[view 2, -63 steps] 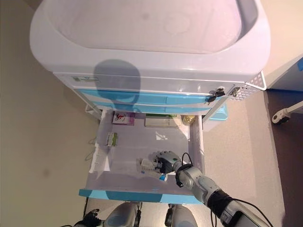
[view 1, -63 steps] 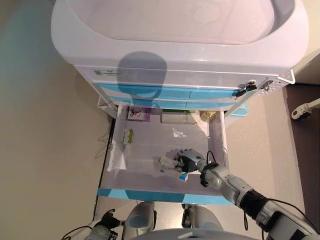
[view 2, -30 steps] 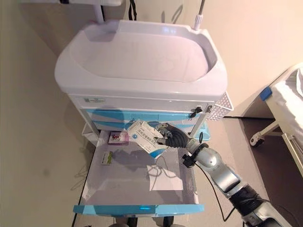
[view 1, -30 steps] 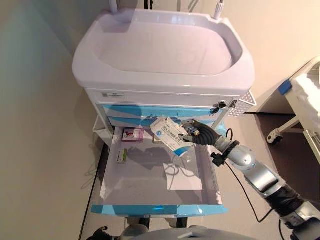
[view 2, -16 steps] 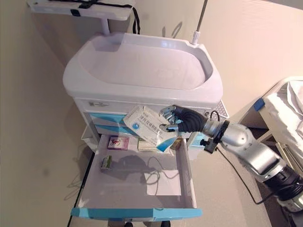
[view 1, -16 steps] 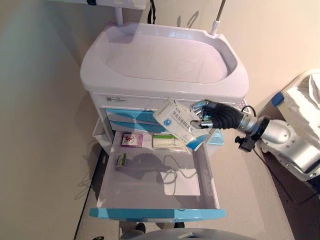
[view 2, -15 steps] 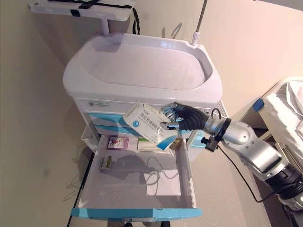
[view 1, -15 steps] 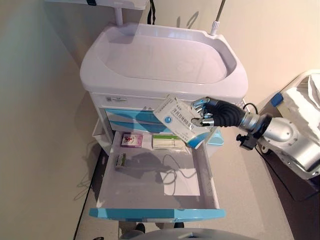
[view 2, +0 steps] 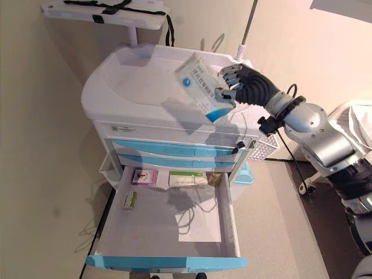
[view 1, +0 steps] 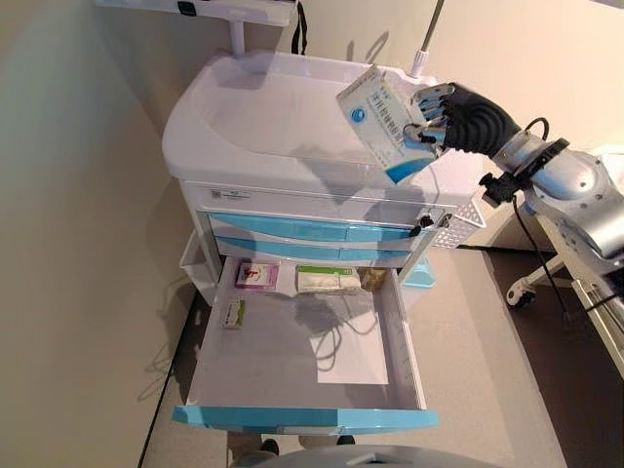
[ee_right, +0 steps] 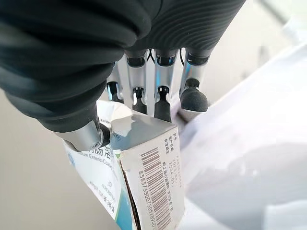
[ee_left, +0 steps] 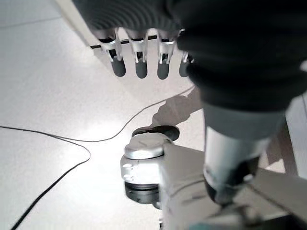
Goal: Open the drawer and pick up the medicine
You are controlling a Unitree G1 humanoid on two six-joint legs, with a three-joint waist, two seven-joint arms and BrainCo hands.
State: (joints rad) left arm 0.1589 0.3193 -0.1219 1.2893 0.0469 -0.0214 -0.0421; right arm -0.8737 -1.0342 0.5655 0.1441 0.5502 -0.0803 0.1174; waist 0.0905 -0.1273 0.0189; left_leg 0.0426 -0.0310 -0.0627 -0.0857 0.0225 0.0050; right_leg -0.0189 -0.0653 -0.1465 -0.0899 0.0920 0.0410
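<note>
My right hand (view 1: 460, 117) is shut on the medicine box (view 1: 380, 121), a white carton with a blue corner and a barcode (ee_right: 154, 191). It holds the box in the air above the right part of the cart's white top tray (view 1: 263, 122). In the right wrist view the fingers (ee_right: 160, 103) and thumb pinch the carton's end. Below, the bottom drawer (view 1: 292, 414) with a blue front stands pulled out. My left hand (ee_left: 139, 62) shows only in its own wrist view, fingers straight, hanging over the floor and holding nothing.
In the drawer lie a pink box (view 1: 255, 276), a white and green box (view 1: 327, 281), a small green pack (view 1: 232, 313) and a patch of light. A wire basket (view 1: 458, 226) hangs on the cart's right side. A bed frame (view 1: 585, 283) stands further right, a wall to the left.
My right hand has carried the medicine box up from in front of the upper drawers to above the cart's top tray. The camera view has also shifted.
</note>
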